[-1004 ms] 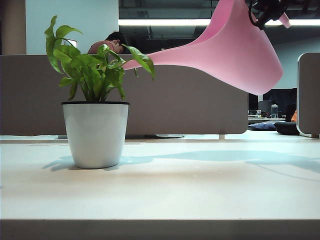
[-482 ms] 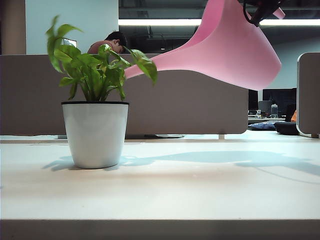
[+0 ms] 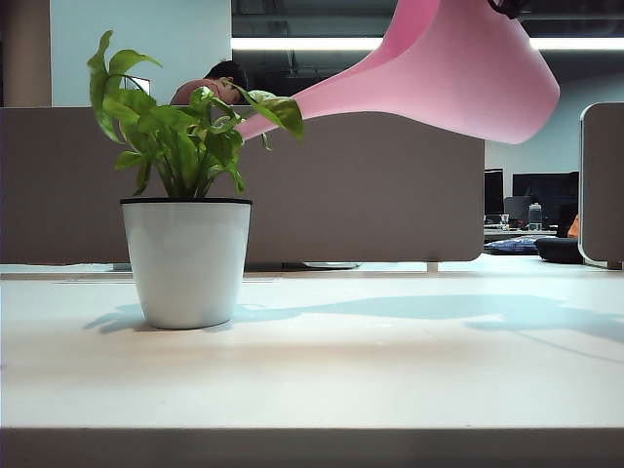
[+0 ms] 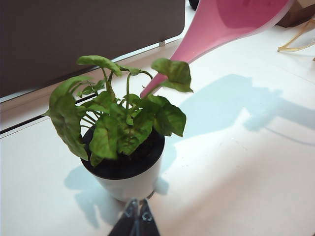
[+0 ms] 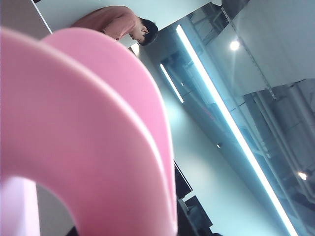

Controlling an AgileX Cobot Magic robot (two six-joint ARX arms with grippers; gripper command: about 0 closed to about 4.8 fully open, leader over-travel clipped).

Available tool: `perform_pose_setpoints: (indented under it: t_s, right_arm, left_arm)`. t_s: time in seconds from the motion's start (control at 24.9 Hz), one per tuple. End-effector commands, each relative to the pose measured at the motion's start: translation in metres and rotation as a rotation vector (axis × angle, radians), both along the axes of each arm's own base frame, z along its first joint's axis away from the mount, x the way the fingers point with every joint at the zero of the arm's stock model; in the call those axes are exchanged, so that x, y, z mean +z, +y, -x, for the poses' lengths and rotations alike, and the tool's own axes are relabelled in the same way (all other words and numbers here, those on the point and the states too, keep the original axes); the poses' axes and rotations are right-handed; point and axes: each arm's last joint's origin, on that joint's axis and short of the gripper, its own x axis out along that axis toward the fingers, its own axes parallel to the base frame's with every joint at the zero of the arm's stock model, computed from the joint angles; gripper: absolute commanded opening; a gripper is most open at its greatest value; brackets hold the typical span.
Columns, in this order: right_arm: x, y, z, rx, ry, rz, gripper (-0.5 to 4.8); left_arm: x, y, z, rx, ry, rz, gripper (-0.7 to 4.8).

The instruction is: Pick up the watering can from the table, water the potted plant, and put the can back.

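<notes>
On the pale table [image 3: 390,370], our right gripper [image 3: 509,6] clasps the can [image 3: 468,78] high and tilted, spout reaching the plant [image 3: 185,146] for pouring. Our left gripper [image 4: 136,216], fingers pressed together, waits beside the pot [image 4: 129,183].

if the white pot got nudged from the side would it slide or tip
The potted plant would probably slide before tipping: its pot is squat, standing on the smooth table. It tapers to a narrower base and the leaves sit high, so a push near the rim seems riskier. Its glossy wall looks slippery to grip.
</notes>
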Motion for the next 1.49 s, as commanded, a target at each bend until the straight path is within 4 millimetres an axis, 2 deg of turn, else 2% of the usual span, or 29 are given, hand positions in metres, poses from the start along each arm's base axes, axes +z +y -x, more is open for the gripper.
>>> perform_pose_setpoints:
  t_s: [0.04, 1.08, 1.49]
  right_arm:
    - [0.0164, 0.0026, 0.0055, -0.003, -0.082, 0.017, 0.62]
    - [0.0167, 0.0053, 0.0052, -0.001, -0.060, -0.034, 0.51]
    - [0.0087, -0.0038, 0.0005, 0.016, 0.079, -0.312, 0.52]
  left_arm:
    - [0.0031, 0.0002, 0.0010, -0.006, -0.016, 0.007, -0.05]
    - [0.0035, 0.0006, 0.0023, -0.006, -0.021, 0.008, -0.05]
    - [0.0035, 0.0006, 0.0023, -0.006, -0.020, 0.008, -0.05]
